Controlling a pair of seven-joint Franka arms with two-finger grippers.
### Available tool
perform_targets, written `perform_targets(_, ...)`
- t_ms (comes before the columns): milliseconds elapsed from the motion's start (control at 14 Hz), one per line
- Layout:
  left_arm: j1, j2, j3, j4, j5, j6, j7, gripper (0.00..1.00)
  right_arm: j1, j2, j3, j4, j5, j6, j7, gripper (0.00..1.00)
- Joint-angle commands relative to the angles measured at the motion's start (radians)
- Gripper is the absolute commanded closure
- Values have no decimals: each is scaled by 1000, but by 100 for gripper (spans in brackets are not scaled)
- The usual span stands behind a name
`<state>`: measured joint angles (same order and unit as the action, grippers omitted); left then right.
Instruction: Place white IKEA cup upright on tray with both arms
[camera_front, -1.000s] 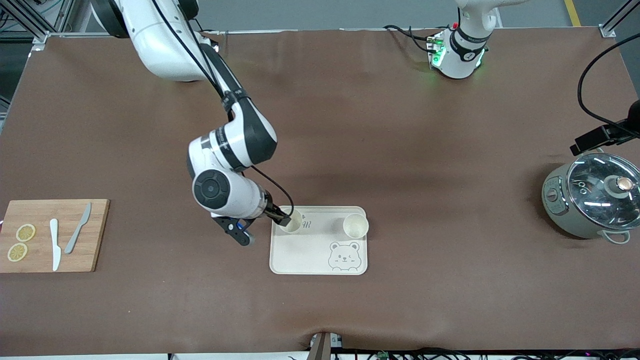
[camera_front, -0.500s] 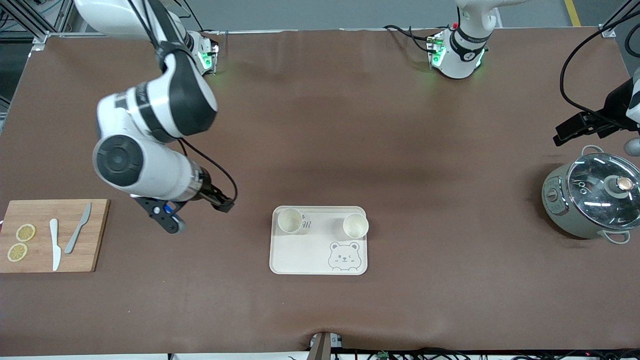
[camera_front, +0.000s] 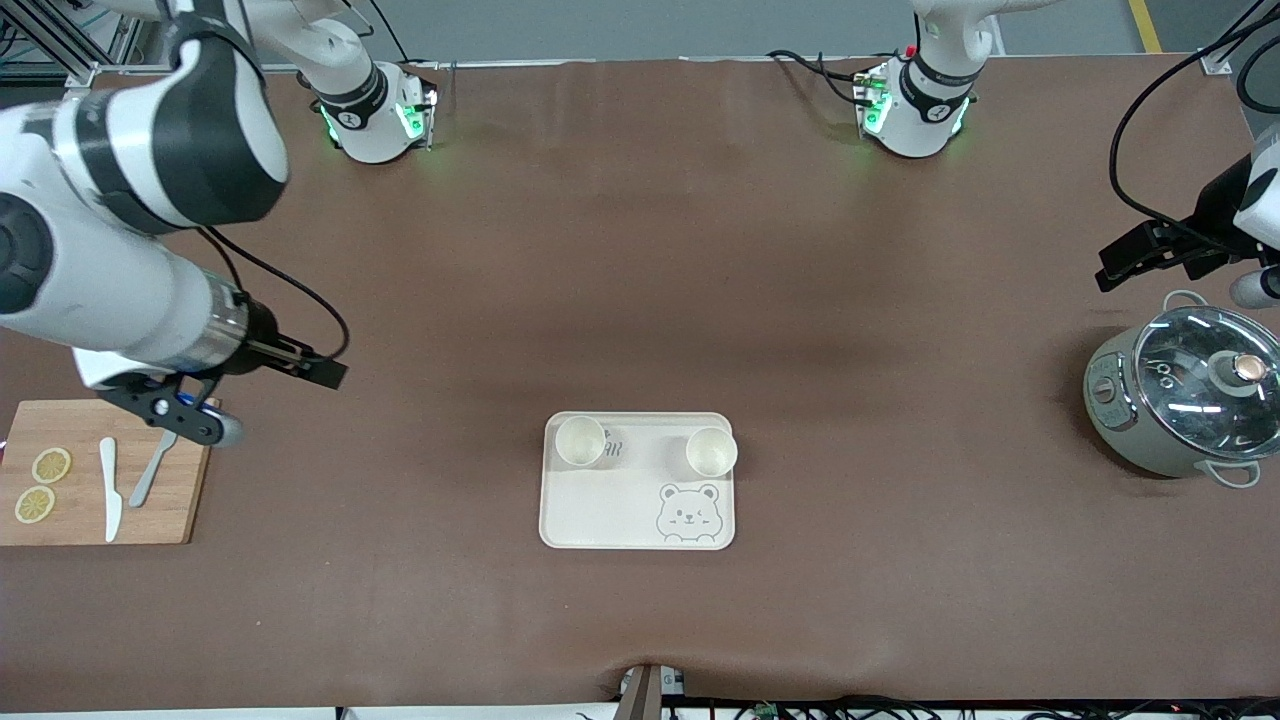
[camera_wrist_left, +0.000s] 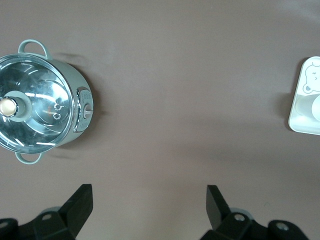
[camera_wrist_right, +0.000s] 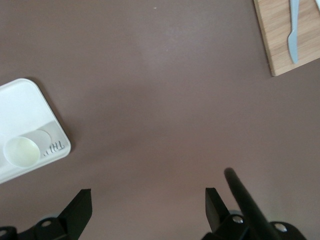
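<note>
Two white cups (camera_front: 580, 441) (camera_front: 711, 452) stood upright on the tray (camera_front: 637, 515), mouths up. Right claw (camera_wrist_right: 149, 200), fingers wide and empty, hung over bare desk (camera_front: 640, 250) near the cutting board (camera_front: 60, 520); tray well apart. Left claw (camera_wrist_left: 149, 197), likewise wide, over desk beside the pot (camera_front: 1185, 400). Neither arm nearer; task looked complete.

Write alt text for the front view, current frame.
Two white cups, one toward the right arm's end and one toward the left arm's, stand upright on the flat cream rectangular tray mid-table. The open right gripper hangs beside the wooden cutting board; the left gripper waits by the grey glass-lidded pot.
</note>
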<state>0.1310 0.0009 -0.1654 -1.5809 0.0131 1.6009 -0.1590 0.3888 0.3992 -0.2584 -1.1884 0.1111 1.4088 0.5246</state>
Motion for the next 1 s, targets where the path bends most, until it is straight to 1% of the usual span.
perform_targets(0, 5, -15, -16, 5, 10, 2, 10, 0, -54, -55, 22, -40, -18, -10, -86, 0)
perform_targets(214, 9, -19, -14, 7, 8, -6, 12, 0, -79, -59, 7, -33, -30, -13, -259, 0)
perform_targets(286, 7, -18, -14, 7, 8, -6, 12, 0, -108, -62, 5, -13, -21, -27, -285, 0)
perform_targets(357, 6, -16, -16, 7, 10, -6, 13, 0, -151, -60, 19, 15, -13, -52, -293, 0)
perform_targets(429, 5, -13, -16, 7, 10, -6, 12, 0, -183, -63, 49, 24, -11, -65, -291, 0)
perform_targets(571, 5, -13, -16, 9, 10, -4, 10, 0, -273, -120, 134, 15, -16, -76, -291, 0)
perform_targets(643, 5, -12, -14, 16, 10, -6, 10, 0, -298, -132, 164, 15, -18, -80, -293, 0)
perform_targets(714, 5, -3, -16, 27, 10, -6, 12, 0, -297, -157, 168, 9, -19, -82, -293, 0)
perform_targets(857, 2, -1, -16, 28, 11, -6, 1, 0, -295, -241, 165, -98, -22, -42, -298, 0)
perform_targets(929, 1, 1, -16, 35, 13, -4, -4, 0, -301, -291, 160, -164, -21, -12, -340, 0)
